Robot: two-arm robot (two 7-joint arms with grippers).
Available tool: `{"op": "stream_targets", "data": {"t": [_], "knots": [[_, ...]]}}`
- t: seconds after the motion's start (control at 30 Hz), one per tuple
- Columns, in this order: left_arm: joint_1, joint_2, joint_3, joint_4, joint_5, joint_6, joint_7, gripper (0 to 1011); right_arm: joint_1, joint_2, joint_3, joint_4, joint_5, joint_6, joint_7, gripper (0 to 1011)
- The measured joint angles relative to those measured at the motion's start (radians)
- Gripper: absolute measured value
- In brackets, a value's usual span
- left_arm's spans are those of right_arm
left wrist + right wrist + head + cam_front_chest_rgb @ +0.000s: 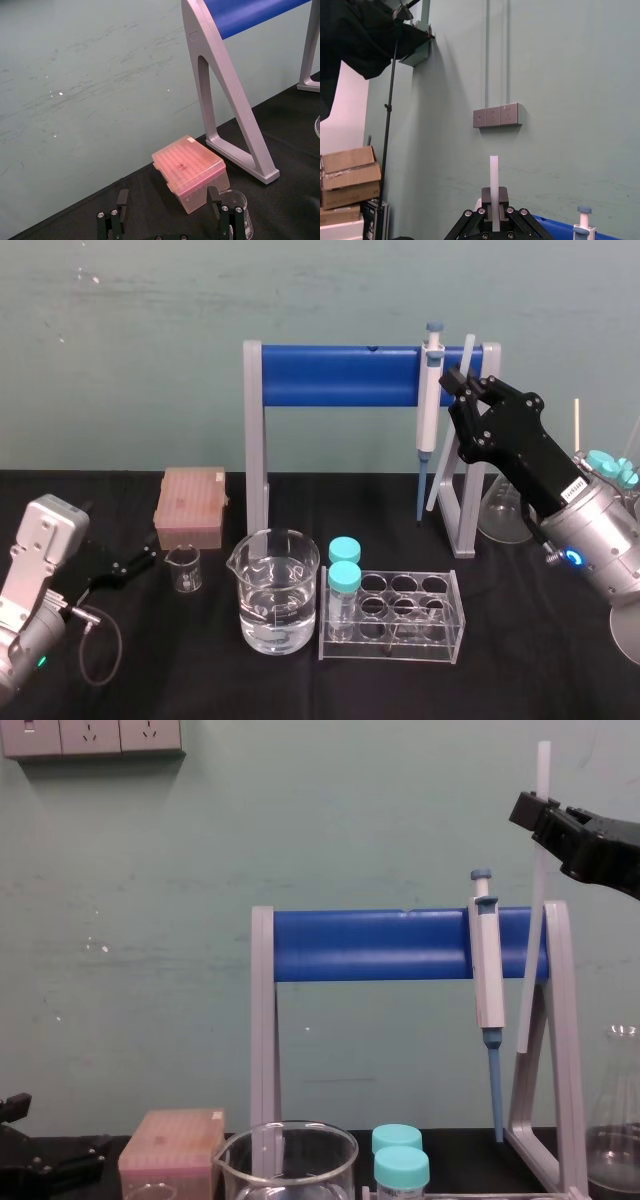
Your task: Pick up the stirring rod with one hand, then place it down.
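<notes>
Aloft, right claw [537, 817] clamps the stirring rod [529, 950]; left claw [168, 200] gapes; arm label [573, 490] unreadable.

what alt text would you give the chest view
The right hand, at upper right, grips the stirring rod near its top, holding it nearly upright off the table beside the pipette hanging on the blue rack. The left hand rests low at left.

Scuffed pale green wall [150, 320] stands behind the right claw [494, 200]. Three wall sockets [90, 735] sit higher, to its left. Stacked cardboard boxes [350, 180] stand well beyond it. Black tabletop [300, 695] lies beneath.
</notes>
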Motion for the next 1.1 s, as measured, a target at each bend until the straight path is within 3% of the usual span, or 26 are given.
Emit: {"op": "stream_targets", "data": {"t": [0.3,0.43,0.73,1.1], "knots": [[0.0,0.0,0.0,0.0,0.0,0.0,0.0,1000,-0.009,0.009,-0.003,0.001,0.016,0.006,0.02,70],[0.0,0.0,0.0,0.0,0.0,0.0,0.0,1000,-0.021,0.03,-0.023,0.019,0.045,0.025,0.072,70],[0.0,0.0,0.0,0.0,0.0,0.0,0.0,1000,-0.044,0.06,-0.06,0.06,0.064,0.043,0.117,70],[0.0,0.0,0.0,0.0,0.0,0.0,0.0,1000,-0.025,0.044,-0.092,0.143,0.063,-0.011,0.149,70]]}}
